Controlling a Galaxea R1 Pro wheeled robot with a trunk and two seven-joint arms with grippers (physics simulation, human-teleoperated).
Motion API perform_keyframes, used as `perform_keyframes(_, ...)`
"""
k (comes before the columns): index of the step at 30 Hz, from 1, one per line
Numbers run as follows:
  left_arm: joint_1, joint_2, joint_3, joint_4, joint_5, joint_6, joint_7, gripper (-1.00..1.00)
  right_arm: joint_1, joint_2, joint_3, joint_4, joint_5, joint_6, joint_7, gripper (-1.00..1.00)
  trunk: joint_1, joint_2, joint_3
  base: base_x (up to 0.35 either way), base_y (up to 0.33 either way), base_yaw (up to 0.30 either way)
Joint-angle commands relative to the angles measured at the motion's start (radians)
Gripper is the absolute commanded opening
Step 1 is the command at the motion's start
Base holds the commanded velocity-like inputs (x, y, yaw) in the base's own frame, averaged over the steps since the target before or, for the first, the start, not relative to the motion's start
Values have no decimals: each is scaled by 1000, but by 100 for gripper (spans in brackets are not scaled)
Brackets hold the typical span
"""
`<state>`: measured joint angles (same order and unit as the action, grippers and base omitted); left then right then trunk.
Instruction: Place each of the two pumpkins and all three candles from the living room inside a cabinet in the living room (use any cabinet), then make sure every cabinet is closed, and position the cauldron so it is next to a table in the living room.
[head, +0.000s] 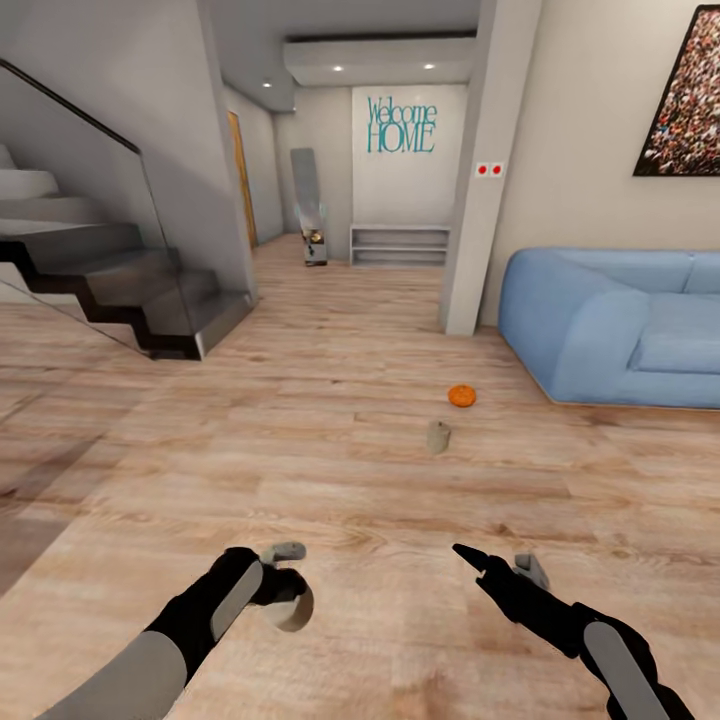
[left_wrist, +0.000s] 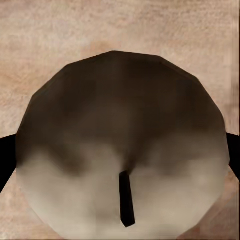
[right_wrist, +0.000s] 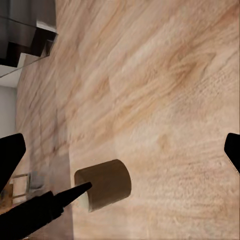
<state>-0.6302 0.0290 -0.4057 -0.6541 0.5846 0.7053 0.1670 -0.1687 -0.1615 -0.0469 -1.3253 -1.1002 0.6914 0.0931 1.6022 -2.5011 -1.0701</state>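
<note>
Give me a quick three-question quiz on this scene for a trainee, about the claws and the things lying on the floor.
1. True or false: the left claw is shut on a held candle.
2. Which lies nearer the blue sofa? A: the pumpkin. B: the floor candle.
3. Fill in: the right claw is ____.
Key: 1 true; 2 A; 3 open.

Floor (head: 330, 470) bears pumpkin (head: 461, 396) (candle (head: 438, 436) beside).
</note>
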Motion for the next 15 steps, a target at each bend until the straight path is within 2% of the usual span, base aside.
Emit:
perform_keyframes(1,-17,3,-6,-62,4,70,11,-100,-1,-2,-3,0,4,6,2,100,0,0,-1,339,0,0)
perform_keyframes(3,-36,4,-6,-89,4,112,11,-100,-1,-5,-4,2,4,5,0,100,0,0,-1,339,0,0)
perform_keyframes(4,-62,6,-5,-107,4,150,11,-100,-1,-10,-6,4,4,5,-1,100,0,0,-1,339,0,0)
perform_keyframes(7,-109,13,-3,-124,5,201,11,-100,-1,-19,-12,6,5,4,-4,100,0,0,-1,339,0,0)
perform_keyframes(10,-133,17,-3,-134,5,228,12,-100,-1,-25,-14,7,7,3,-7,100,0,0,-1,339,0,0)
perform_keyframes(15,-141,18,-2,-137,5,238,12,-100,-1,-27,-15,8,8,1,-2,100,0,0,-1,339,0,0)
